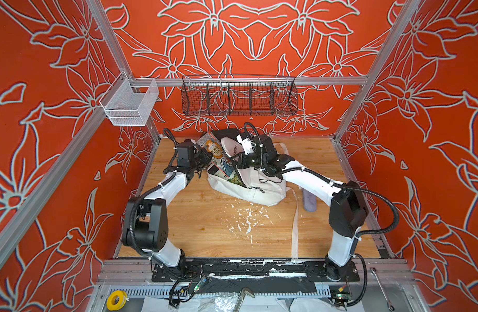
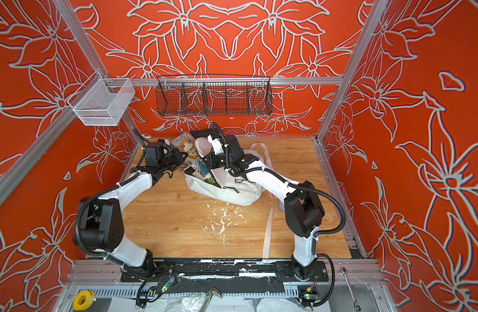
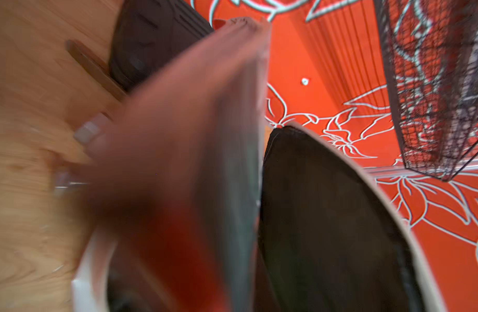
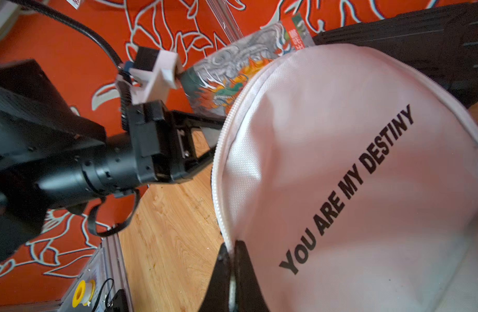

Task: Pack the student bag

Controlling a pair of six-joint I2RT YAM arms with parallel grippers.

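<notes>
**Top views: both arms meet at a white bag on the far half of the table**

On the near ledge lie a yellow tape roll point(image 1: 115, 300), a hammer point(image 1: 241, 295) and, at the right, a wrench point(image 1: 382, 290). Beyond them the wooden table point(image 1: 194, 229) carries white flecks point(image 1: 246, 218) near its middle. A long white strap point(image 1: 295, 229) runs from the near edge toward the far side. A light purple oblong item point(image 1: 309, 201) lies to the right of the strap, partly under the right arm.

The bag point(image 1: 248, 186) sits just past the flecks, in the far middle of the table. Its main flap is unzipped and raised, and the right wrist view reads "YOU ARE MY DESTINY" on it. The right gripper point(image 4: 233, 243) is clenched on the flap's zip edge. A book point(image 4: 232, 73) with a dragon cover stands tilted in the opening. The left gripper point(image 1: 206, 160) sits at the book's left side with its jaws closed. Its tips are hidden behind the flap, so whether they pinch the book cannot be told.

A black ribbed case point(image 1: 227, 133) lies just behind the bag at the table's far edge. On the far wall hang a black wire basket point(image 1: 239, 113) and, to its left, a white mesh basket point(image 1: 129, 108).
</notes>
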